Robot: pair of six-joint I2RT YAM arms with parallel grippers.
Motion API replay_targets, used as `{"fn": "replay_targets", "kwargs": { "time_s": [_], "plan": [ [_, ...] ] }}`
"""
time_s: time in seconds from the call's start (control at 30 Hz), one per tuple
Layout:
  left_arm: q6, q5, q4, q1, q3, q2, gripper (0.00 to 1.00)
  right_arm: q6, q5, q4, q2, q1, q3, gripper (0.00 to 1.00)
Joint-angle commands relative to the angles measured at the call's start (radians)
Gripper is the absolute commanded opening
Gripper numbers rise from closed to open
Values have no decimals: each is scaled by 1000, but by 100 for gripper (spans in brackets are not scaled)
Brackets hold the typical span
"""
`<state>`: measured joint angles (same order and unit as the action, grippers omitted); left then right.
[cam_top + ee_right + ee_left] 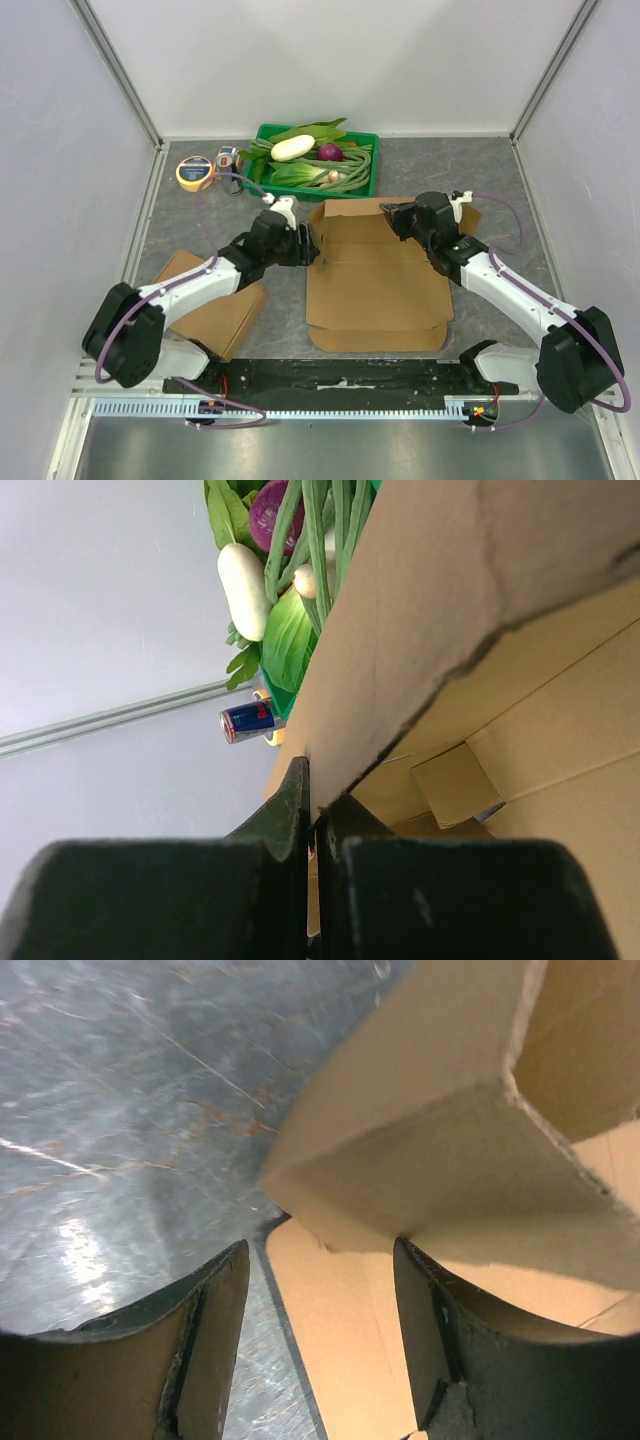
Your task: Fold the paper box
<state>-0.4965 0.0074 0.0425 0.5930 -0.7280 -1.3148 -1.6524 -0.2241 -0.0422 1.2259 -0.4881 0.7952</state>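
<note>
Paper box on tabletop, between both tools, mostly flat.
Right tool clamped on panel edge, panel lifted.
Left tool fingers apart, raised corner flap just ahead, ungripped.
Judgement: early stage; walls and closing remain.

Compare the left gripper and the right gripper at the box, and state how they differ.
The left gripper is open, its fingers apart with the box just ahead of them. The right gripper is shut, pinching the edge of a box flap. The left gripper is at the box's left side, while the right gripper is at the middle of its far edge. Both are dark two-finger grippers working on the same box.
</note>
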Motion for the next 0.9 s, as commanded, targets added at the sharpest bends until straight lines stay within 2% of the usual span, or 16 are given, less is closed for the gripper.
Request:
{"fn": "replay_targets", "kwargs": {
  "time_s": [0.0, 0.07, 0.13, 0.17, 0.23, 0.3, 0.37, 0.53, 0.63, 0.67, 0.77, 0.87],
  "plan": [
    [47, -76, -118, 76, -60, -70, 67, 49, -6, -74, 20, -3, -19, 2],
    [29, -127, -119, 106, -82, -90, 67, 39, 2, -74, 12, -3, -25, 2],
    [4, -178, -133, 131, -111, -110, 60, 26, 5, -71, 6, -3, -34, 2],
    [-14, -200, -189, 143, -110, -116, 58, 23, 6, -73, 4, -3, -36, 2],
    [-52, -269, -202, 162, -110, -145, 54, 17, 8, -70, 0, -6, -39, 2],
    [-77, -261, -286, 162, -96, -170, 53, 16, 11, -68, -2, -4, -37, 2],
    [-48, -256, -326, 169, -99, -210, 54, 13, 14, -70, -6, -4, -39, 2],
    [-13, -222, -348, 177, -116, -235, 64, 14, 14, -68, -20, -4, -47, 1],
    [35, -257, -372, 186, -36, -152, 66, 14, 14, -68, -22, -4, -53, 1],
    [55, -254, -381, 185, -6, -80, 66, 14, 14, -68, -22, -4, -54, 1],
    [88, -227, -400, 183, 117, 35, 58, 16, 12, -68, -25, -4, -57, 1],
    [67, -274, -299, 169, 160, 138, 44, 22, 6, -68, -32, -6, -53, 2]
  ]
}}
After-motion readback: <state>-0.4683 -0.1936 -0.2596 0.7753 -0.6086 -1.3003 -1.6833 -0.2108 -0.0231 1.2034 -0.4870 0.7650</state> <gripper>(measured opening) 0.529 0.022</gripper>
